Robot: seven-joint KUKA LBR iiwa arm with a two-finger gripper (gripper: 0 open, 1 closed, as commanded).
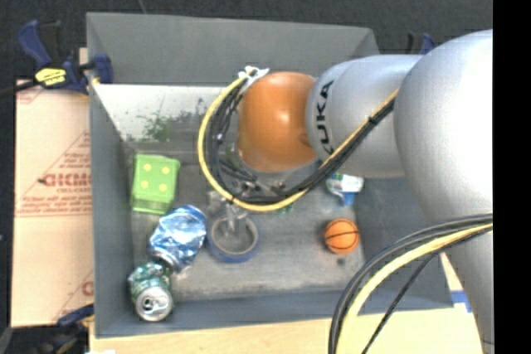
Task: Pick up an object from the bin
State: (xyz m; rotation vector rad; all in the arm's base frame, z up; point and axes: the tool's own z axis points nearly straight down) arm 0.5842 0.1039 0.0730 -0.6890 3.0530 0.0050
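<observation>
The grey bin [108, 203] has its things lying on its floor, so by my judgement nothing is lifted yet: grasp and lift remain. The gripper [231, 215] hangs just above a round blue-rimmed ring [228, 253] at the middle front; whether it is spread or closed I cannot tell. The ring lies flat, hole upward, with no long axis sideways.
</observation>
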